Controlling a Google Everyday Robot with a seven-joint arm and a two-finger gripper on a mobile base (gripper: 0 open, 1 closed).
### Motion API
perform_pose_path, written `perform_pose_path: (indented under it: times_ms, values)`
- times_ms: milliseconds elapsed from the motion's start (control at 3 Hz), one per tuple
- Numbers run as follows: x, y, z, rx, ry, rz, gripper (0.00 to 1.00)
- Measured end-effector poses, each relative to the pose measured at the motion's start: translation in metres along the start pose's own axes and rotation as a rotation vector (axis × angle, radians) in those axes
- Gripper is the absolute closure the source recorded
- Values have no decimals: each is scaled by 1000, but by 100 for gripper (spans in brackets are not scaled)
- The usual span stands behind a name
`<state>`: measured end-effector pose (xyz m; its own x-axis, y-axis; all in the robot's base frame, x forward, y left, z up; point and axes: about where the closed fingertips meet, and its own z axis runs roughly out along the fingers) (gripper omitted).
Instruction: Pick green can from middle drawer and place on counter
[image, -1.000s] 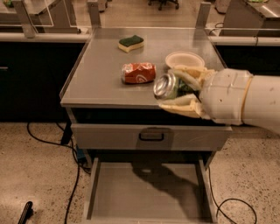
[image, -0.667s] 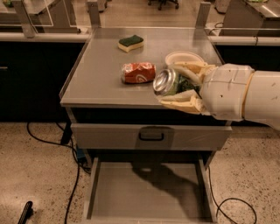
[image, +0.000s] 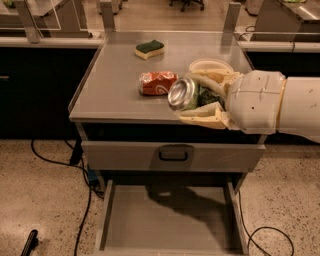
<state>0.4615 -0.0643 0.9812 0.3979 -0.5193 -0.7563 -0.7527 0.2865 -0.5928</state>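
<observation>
Green can (image: 186, 94), end effector (image: 195, 99) farther over counter (image: 115, 85)

On the counter (image: 110, 90): sponge (image: 149, 49) at the back centre, crushed can (image: 157, 83) in front of it, shallow bowl (image: 210, 65) to the right. Gripper (image: 192, 98) reaches in from the right above the counter's front right part, clamped around a drinks can (image: 184, 94) just right of the crushed can and before the bowl. Below the counter a shut drawer front (image: 125, 156); beneath it the middle drawer (image: 165, 230) stands pulled out toward the near side.
</observation>
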Motion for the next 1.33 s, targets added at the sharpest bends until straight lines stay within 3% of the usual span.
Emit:
perform_pose_path:
  times_ms: [333,667,1000,1333]
  values:
    - [-3,-25,6,-66,-68,-57,100]
    - [10,-57,15,-66,-98,-68,100]
    - [34,-80,18,-24,-80,-37,100]
    - [70,-89,17,34,-10,29,100]
